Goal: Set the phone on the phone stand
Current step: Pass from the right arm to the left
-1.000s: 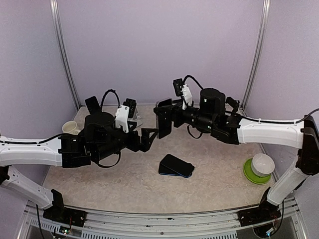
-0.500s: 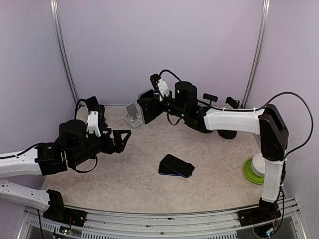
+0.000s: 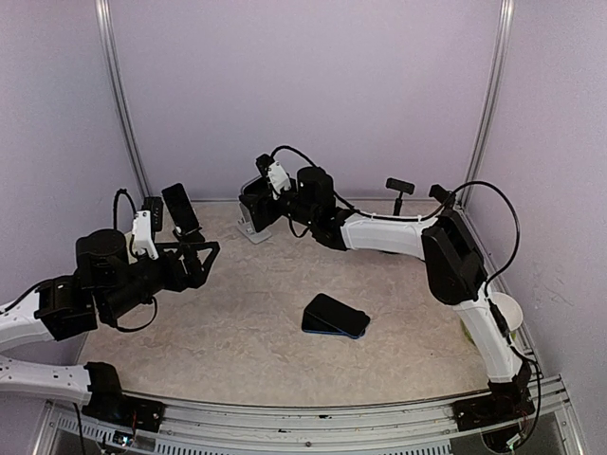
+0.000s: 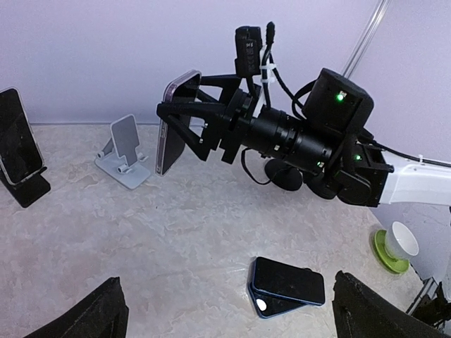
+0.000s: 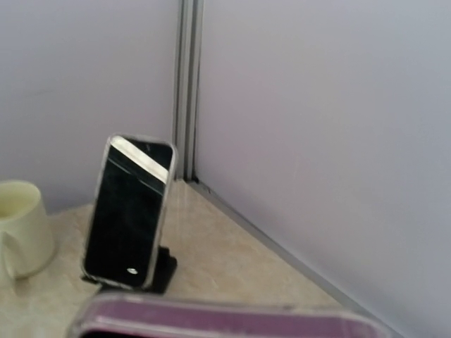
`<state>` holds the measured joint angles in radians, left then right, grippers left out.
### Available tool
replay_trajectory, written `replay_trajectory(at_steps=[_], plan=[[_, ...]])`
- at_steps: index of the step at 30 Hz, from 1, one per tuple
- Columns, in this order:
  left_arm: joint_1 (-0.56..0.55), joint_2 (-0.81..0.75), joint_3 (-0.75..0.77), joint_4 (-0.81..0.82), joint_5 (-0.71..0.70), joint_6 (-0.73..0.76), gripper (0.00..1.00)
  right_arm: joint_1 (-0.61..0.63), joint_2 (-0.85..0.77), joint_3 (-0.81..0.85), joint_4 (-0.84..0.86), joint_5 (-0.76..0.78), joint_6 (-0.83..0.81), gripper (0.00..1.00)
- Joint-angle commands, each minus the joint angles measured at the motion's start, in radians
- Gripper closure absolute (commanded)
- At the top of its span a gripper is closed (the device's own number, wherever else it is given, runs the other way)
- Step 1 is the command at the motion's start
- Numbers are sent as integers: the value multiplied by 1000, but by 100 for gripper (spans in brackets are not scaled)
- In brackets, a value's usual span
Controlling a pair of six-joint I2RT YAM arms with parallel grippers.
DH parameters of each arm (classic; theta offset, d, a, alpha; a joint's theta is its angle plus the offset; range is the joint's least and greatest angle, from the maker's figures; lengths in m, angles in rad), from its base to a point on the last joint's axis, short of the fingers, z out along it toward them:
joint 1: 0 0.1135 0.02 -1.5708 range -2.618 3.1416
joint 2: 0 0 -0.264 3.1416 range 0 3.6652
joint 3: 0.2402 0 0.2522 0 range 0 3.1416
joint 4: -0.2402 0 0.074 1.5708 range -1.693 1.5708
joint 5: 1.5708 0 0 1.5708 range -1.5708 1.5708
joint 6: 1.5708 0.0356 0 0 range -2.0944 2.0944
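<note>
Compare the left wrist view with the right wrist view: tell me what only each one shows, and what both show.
Only the left wrist view: the empty grey stand, two stacked phones, a white cup on a green saucer, and the right gripper itself. Only the right wrist view: a cream mug. Both: the purple-cased phone that the right gripper holds, and another phone propped on a black stand.

Left arm (image 3: 57, 303) raised, left tool (image 3: 209, 261) spread wide; right arm (image 3: 398, 232) outstretched, right tool (image 3: 251, 204) clamped.
</note>
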<state>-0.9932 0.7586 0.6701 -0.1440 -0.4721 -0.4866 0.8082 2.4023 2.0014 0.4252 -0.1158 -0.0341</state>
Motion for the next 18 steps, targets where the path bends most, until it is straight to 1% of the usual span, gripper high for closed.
replay_trajectory(at_steps=[1,6,10,13,18], plan=[[8,-38,-12,-65,-20,-18,1,-12,61,101,120,4,-39,46],[9,-62,-21,-91,-20,-29,1,-25,145,177,177,7,-39,46],[17,-45,-25,-93,-37,-20,1,-35,213,242,206,5,-19,46],[65,4,-8,-86,-32,3,1,-41,241,266,230,-5,-6,46],[168,81,33,-43,49,55,1,-46,296,325,253,-7,-5,46]])
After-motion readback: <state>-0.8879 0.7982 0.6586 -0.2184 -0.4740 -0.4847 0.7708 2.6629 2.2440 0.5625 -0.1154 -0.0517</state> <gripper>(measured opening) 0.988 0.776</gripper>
